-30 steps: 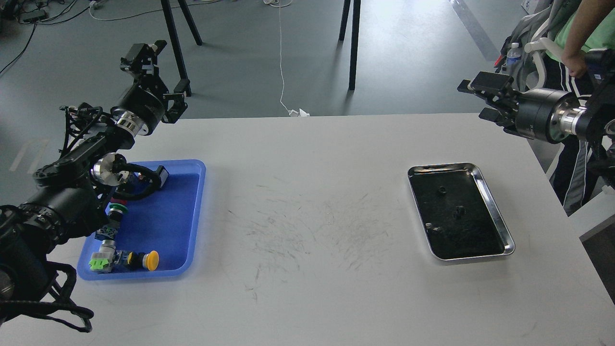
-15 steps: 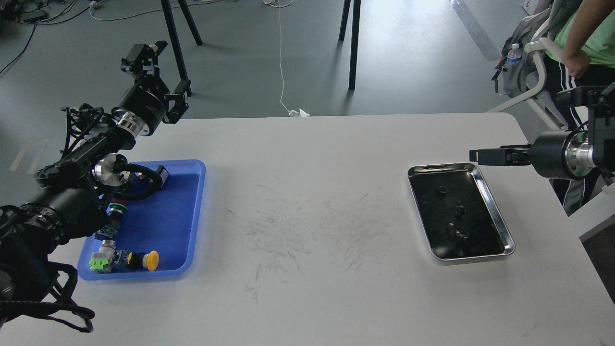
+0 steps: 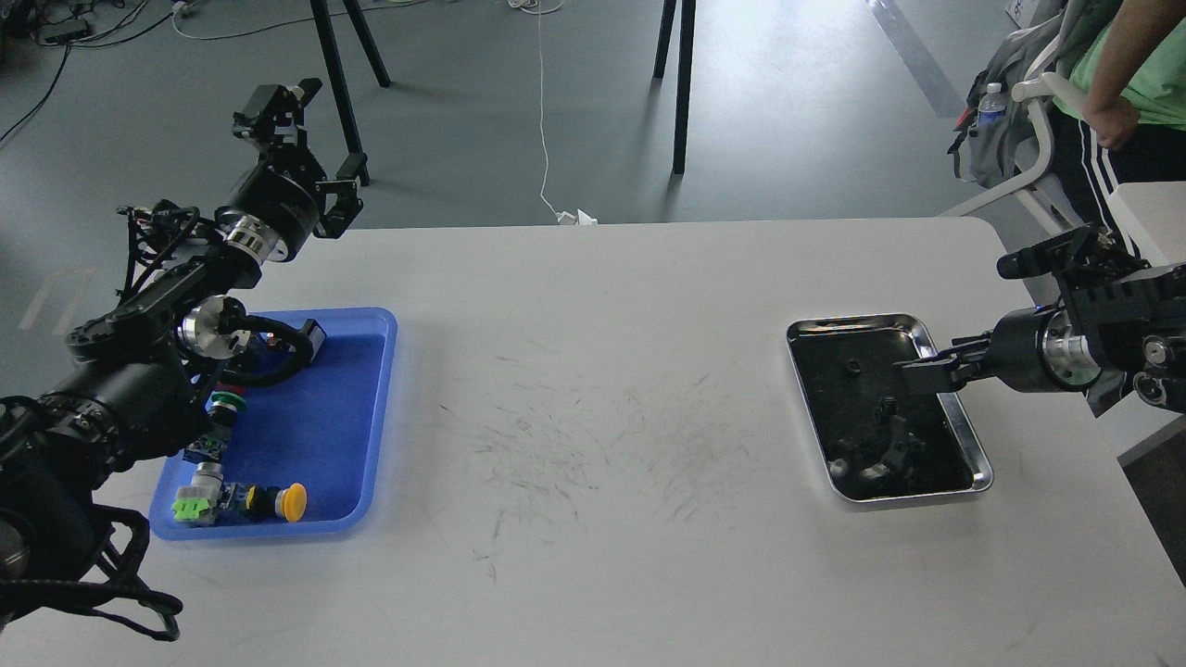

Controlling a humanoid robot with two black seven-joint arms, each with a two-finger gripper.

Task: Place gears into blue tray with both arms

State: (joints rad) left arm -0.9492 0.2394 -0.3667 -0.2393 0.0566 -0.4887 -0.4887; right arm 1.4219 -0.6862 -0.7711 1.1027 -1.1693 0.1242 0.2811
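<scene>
Table (image 3: 602, 389): white, scuffed at the middle, otherwise bare between the two trays, which sit well apart, giving wide room for a carry across.
Left arm (image 3: 139, 371): lies over the near-left corner, crossing the blue tray's left side; left gripper (image 3: 296, 139) raised beyond the table's far edge, fingers spread, holding nothing.
Right arm (image 3: 1084, 352): enters low from the right edge; right gripper (image 3: 922, 371) sits over the metal tray's right rim, seen too dark to tell its fingers apart, so its state cannot be told.
Blue tray (image 3: 380, 408): near left; holds push-button switches (image 3: 241, 500) only, no gear visible. Task judged barely begun.
Metal tray (image 3: 866, 326): black-lined, raised rim the gripper must clear.
Gears (image 3: 851, 368): small, black, all resting in the metal tray, none lifted.
</scene>
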